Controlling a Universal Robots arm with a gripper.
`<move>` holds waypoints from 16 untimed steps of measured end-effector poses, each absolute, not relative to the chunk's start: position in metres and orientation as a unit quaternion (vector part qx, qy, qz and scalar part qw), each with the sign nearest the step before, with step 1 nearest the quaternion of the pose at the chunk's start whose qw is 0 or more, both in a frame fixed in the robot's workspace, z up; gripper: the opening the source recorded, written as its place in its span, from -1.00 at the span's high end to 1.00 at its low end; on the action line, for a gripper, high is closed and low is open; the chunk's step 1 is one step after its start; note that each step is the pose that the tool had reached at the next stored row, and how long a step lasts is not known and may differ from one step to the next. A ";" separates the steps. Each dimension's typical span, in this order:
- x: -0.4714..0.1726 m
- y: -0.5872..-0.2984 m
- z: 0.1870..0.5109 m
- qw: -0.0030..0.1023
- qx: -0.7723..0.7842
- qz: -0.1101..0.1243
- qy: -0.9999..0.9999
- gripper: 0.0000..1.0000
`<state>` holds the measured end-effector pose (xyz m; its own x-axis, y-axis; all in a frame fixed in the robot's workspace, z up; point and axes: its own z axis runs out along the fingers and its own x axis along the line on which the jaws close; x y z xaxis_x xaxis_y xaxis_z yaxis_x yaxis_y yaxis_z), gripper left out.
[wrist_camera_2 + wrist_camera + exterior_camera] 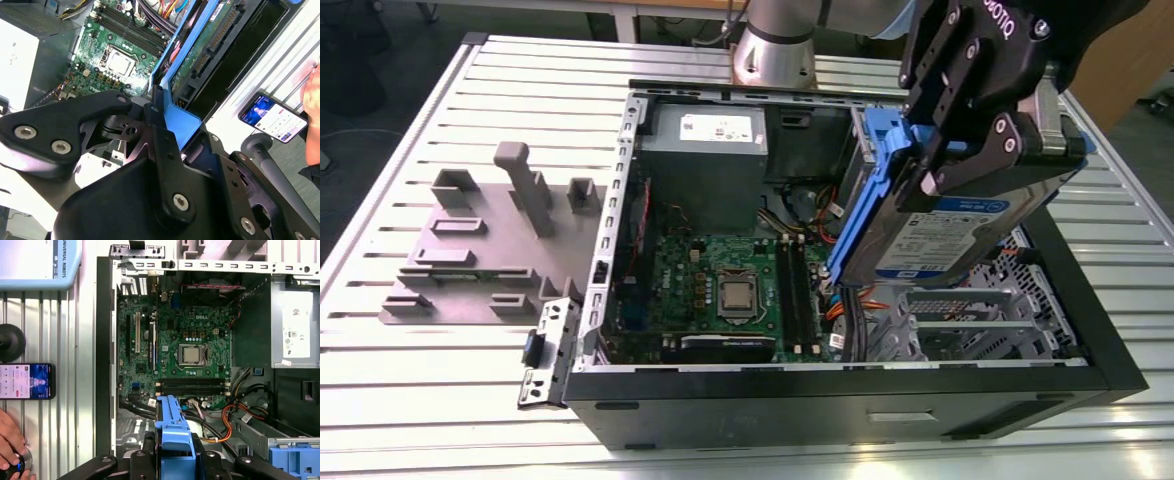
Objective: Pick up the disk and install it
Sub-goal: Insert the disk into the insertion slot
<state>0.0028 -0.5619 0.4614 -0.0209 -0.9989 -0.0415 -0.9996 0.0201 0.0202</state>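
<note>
My gripper (958, 172) is shut on the disk (947, 235), a silver-grey drive with a white and blue label and a blue bracket. The drive hangs tilted on edge over the open computer case (854, 385), above the metal drive cage (961, 320) at the exterior view's right. In the second wrist view the black fingers (160, 140) clamp the disk's blue bracket (182, 122), and the disk is seen edge-on. In the first wrist view the disk's bracket (172, 427) sticks out from the gripper (172, 462) over the motherboard (180, 350).
Inside the case are a grey power supply (707, 150), cables and a second blue bracket (292, 460). A grey fixture (480, 250) lies on the slatted table at the exterior view's left. A phone (27, 381), a hand (10, 440) and a pendant (40, 262) are beside the case.
</note>
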 end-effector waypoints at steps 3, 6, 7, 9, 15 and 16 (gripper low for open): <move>0.005 -0.562 0.461 0.008 -0.700 0.022 0.714 0.27; 0.008 -0.562 0.461 0.008 -0.700 0.022 0.714 0.27; 0.009 -0.562 0.461 0.008 -0.700 0.022 0.714 0.27; 0.012 -0.562 0.461 0.008 -0.700 0.022 0.714 0.27; 0.019 -0.562 0.461 0.008 -0.700 0.022 0.714 0.27; 0.021 -0.562 0.461 0.008 -0.700 0.022 0.714 0.27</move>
<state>0.0207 -0.5619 0.4613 -0.0211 -0.9989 -0.0415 -0.9996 0.0203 0.0201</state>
